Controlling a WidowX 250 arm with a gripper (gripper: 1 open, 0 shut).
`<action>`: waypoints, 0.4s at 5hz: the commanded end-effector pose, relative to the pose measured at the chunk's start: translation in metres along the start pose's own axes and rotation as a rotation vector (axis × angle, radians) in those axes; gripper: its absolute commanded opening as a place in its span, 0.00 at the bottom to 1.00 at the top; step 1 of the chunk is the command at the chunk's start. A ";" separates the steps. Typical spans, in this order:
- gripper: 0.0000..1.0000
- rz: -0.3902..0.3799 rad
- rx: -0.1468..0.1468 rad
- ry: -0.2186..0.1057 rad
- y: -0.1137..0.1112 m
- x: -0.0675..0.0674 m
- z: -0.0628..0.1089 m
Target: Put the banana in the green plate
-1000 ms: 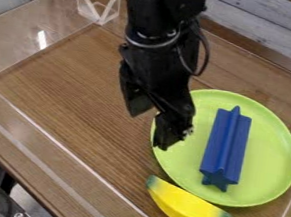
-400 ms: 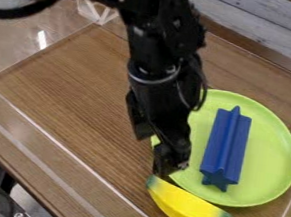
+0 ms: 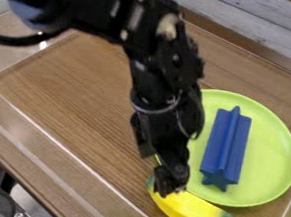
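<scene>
1. The light on my workspace is bright and even, and colours read clearly on the tabletop.
2. Pale glare streaks run along the clear walls at the left and front.
3. My arm is smeared with motion blur, worst at the upper left.
4. My tool is dark and soft-edged; its tips are hard to separate, perhaps from blur.
5. No clear shadow of it shows on the green plate.
6. The banana looks fairly sharp, with a mild sheen.
</scene>
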State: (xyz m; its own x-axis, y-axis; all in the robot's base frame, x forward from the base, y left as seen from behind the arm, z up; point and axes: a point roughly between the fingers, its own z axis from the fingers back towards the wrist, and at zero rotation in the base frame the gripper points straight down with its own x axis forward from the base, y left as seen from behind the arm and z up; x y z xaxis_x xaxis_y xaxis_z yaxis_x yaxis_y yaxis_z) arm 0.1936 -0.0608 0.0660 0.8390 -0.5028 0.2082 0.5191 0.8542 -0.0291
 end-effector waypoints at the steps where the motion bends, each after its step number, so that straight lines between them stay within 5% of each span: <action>1: 1.00 -0.056 0.008 -0.029 -0.001 0.005 -0.009; 2: 1.00 -0.121 0.013 -0.030 -0.003 0.005 -0.022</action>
State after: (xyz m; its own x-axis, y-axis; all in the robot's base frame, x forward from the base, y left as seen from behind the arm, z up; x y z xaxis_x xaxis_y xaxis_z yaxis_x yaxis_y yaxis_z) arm 0.1958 -0.0663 0.0416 0.7735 -0.5950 0.2184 0.6091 0.7931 0.0034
